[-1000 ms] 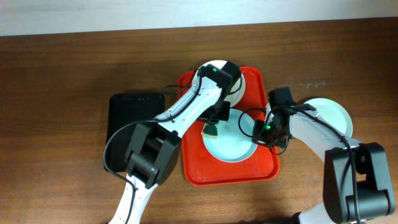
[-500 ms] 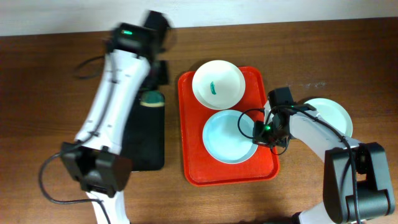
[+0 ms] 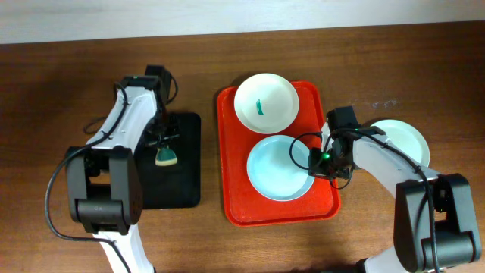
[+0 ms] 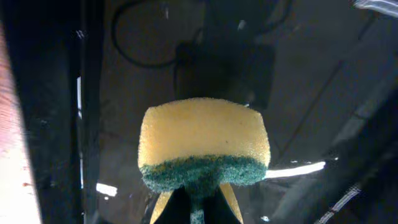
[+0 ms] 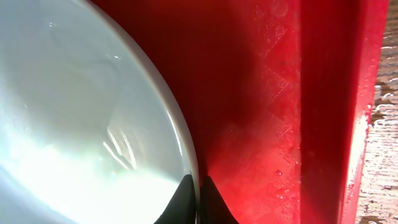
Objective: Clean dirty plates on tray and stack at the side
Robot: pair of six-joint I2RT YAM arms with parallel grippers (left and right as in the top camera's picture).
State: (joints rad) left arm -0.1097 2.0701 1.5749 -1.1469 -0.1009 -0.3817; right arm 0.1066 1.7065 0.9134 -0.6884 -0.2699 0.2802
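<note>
The red tray (image 3: 231, 205) holds two plates. A white plate with a green smear (image 3: 265, 102) sits at its far end. A pale blue plate (image 3: 276, 168) with no smear showing sits at its near end. My right gripper (image 3: 313, 163) is shut on that plate's right rim (image 5: 180, 134), one finger on each side. A third white plate (image 3: 405, 140) lies on the table right of the tray. My left gripper (image 3: 166, 144) is shut on a yellow and green sponge (image 4: 204, 146) over the black tray (image 3: 178, 182).
The black tray lies left of the red tray on the brown wooden table. Black cables run from both arms over the table.
My left arm has swung left from the pale blue plate to the black tray, carrying the sponge. The right arm has not moved.
</note>
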